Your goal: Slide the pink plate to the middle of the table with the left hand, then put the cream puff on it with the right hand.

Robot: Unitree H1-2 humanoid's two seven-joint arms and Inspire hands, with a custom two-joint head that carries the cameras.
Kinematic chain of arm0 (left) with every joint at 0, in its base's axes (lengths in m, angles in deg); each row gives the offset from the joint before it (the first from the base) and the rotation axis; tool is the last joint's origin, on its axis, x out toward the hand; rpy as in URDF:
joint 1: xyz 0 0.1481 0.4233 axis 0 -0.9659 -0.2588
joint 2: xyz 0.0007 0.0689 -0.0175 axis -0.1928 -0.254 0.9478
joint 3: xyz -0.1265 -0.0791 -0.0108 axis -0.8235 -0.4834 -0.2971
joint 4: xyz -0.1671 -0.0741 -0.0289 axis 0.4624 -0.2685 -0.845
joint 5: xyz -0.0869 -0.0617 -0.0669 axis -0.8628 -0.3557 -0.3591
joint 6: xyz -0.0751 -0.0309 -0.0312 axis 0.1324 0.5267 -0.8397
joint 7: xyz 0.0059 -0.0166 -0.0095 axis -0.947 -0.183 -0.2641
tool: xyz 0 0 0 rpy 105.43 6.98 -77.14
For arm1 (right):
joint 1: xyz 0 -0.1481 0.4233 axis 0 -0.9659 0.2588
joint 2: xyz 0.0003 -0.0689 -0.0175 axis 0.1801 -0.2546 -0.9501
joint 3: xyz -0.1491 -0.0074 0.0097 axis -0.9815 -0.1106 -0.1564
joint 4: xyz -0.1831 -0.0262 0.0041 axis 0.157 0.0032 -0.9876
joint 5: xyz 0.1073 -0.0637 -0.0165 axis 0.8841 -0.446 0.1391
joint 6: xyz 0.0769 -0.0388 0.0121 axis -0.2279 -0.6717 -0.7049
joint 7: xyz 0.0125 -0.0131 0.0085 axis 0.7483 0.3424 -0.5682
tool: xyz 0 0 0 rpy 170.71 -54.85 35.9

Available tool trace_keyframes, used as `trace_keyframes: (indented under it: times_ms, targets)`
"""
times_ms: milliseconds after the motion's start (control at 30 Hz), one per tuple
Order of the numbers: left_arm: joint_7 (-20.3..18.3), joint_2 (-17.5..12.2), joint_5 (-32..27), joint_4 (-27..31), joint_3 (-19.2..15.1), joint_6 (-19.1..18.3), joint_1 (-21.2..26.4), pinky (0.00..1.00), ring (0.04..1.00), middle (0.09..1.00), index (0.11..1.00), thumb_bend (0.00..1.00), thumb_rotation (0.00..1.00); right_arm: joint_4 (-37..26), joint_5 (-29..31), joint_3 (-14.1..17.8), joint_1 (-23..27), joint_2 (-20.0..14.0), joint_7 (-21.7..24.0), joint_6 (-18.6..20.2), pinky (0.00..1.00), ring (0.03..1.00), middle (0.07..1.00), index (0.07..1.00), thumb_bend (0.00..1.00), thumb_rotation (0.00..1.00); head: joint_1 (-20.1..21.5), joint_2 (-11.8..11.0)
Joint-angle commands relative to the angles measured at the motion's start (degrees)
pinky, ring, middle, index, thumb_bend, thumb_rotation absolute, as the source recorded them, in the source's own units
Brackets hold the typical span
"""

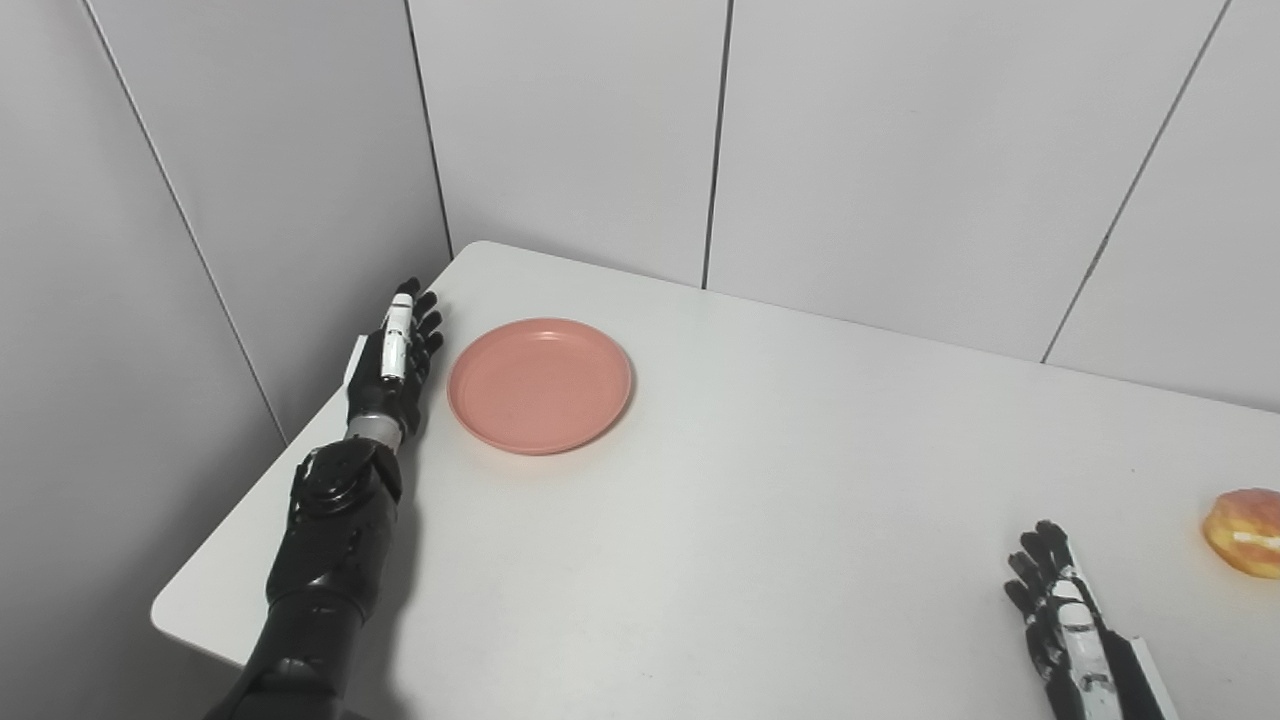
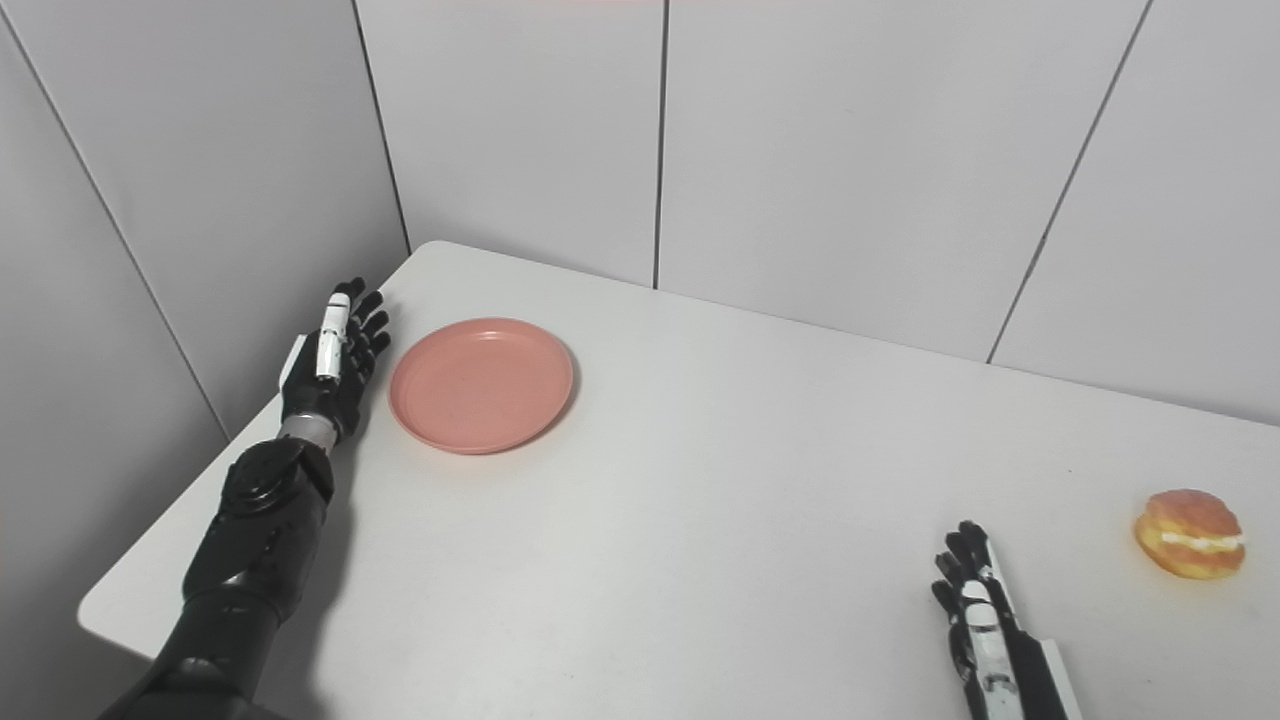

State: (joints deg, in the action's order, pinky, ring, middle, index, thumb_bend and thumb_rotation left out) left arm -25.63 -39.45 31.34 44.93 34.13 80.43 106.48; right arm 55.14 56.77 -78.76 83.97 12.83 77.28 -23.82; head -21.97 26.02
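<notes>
The pink plate (image 1: 540,385) lies empty on the white table (image 1: 760,480), toward its far left corner. My left hand (image 1: 400,355) stands on edge just left of the plate, open, fingers stretched out, a small gap from the rim. The cream puff (image 2: 1190,533), golden with a white cream band, sits at the right side of the table. My right hand (image 2: 975,610) rests open near the front edge, left of the puff and well apart from it, holding nothing.
Grey wall panels (image 1: 560,130) close in the table at the back and on the left. The table's left edge (image 1: 300,450) runs right beside my left forearm. Bare tabletop stretches between the plate and the puff.
</notes>
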Motion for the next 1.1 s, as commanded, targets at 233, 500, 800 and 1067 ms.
trace_keyframes:
  times_ms: [233, 500, 800, 1067]
  targets:
    - [-1.16, 2.65, 1.30, 4.80, 5.02, -4.02, -1.08, 0.98, 0.959, 0.965, 0.949, 0.38, 1.00, 0.09, -0.14, 0.05, 0.54, -0.07, 0.13, 0.42, 1.00, 1.000, 1.000, 1.000, 0.11, 1.00, 0.22, 0.38]
    - [-1.29, 4.53, 0.44, 8.59, 5.78, -6.74, -2.62, 0.99, 0.958, 0.957, 0.943, 0.37, 1.00, -0.37, -0.13, -0.01, 0.49, 0.11, -0.06, 0.95, 1.00, 1.000, 1.000, 1.000, 0.12, 1.00, 0.83, 0.89]
    - [-2.55, 6.16, 0.57, 9.25, 7.62, -7.33, -3.27, 0.98, 0.952, 0.953, 0.942, 0.36, 1.00, 0.29, -1.10, -0.08, 0.65, -0.08, -0.16, 0.12, 1.00, 1.000, 1.000, 1.000, 0.12, 1.00, 1.43, 1.47]
    - [-2.94, 7.54, -0.09, 9.80, 8.85, -8.21, -3.68, 0.99, 0.969, 0.968, 0.959, 0.35, 1.00, 0.44, -1.36, -0.28, 0.70, 0.10, -0.23, 0.03, 1.00, 1.000, 1.000, 1.000, 0.13, 1.00, 2.57, 2.12]
